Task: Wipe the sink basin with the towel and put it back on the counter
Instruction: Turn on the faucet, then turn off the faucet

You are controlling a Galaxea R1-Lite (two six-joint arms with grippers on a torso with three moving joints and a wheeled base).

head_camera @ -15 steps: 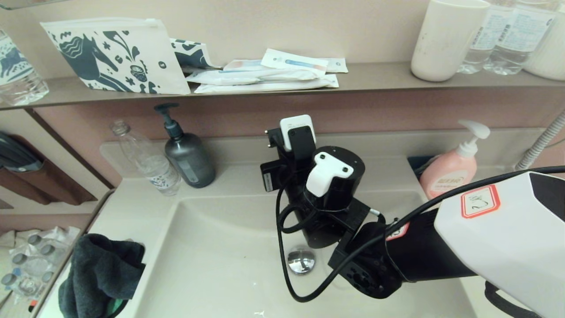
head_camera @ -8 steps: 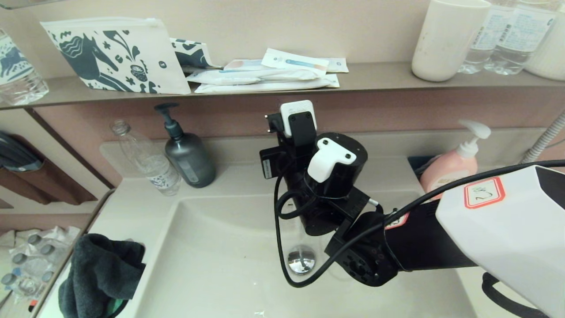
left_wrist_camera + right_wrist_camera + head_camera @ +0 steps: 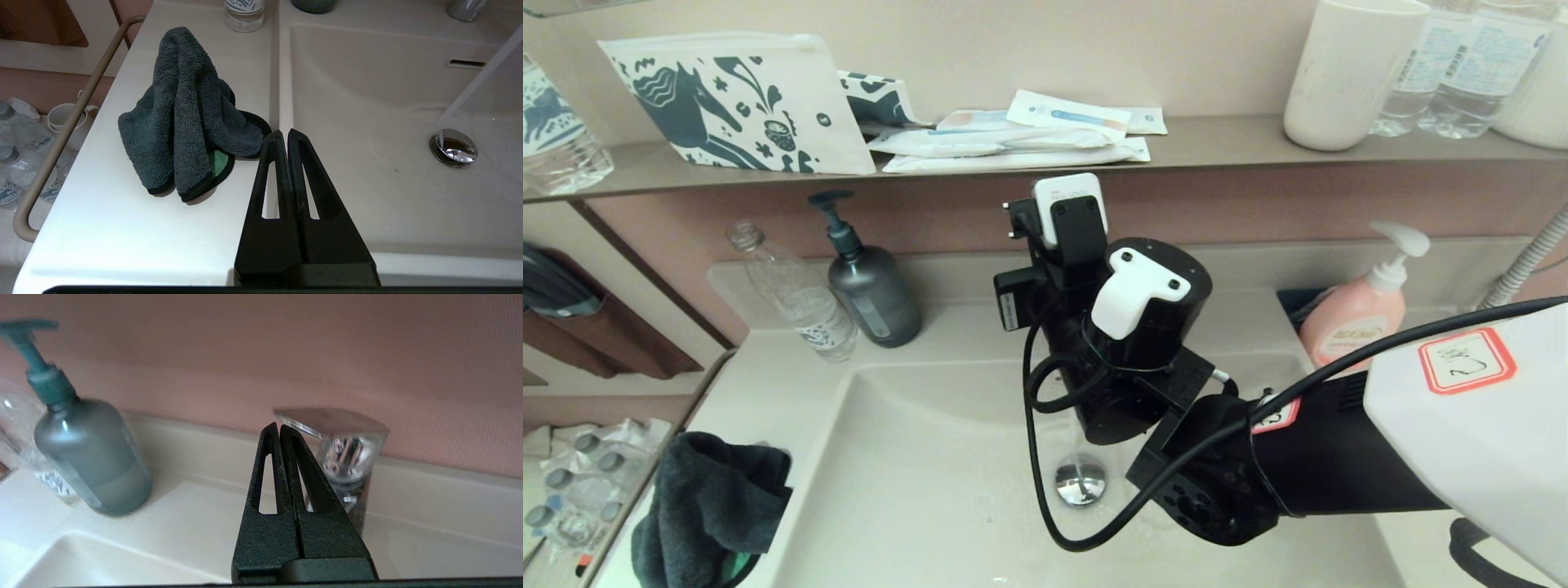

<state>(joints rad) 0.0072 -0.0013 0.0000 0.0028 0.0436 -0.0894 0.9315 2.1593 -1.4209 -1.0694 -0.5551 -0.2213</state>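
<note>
The dark grey towel lies crumpled on the off-white counter left of the sink basin, with green trim showing at its edge. My left gripper is shut and empty, hovering over the basin's left rim just right of the towel. The chrome drain plug sits in the basin's middle. My right arm reaches over the basin to the back. Its gripper is shut on nothing, with the tips at the chrome tap lever; whether they touch it does not show.
A grey pump bottle and a clear plastic bottle stand at the back left of the counter, a pink soap dispenser at the back right. The wall shelf above carries a pouch, packets, a cup and bottles. A rail runs along the counter's left side.
My right arm's wrist has risen. The towel and everything on the counter have stayed where they were.
</note>
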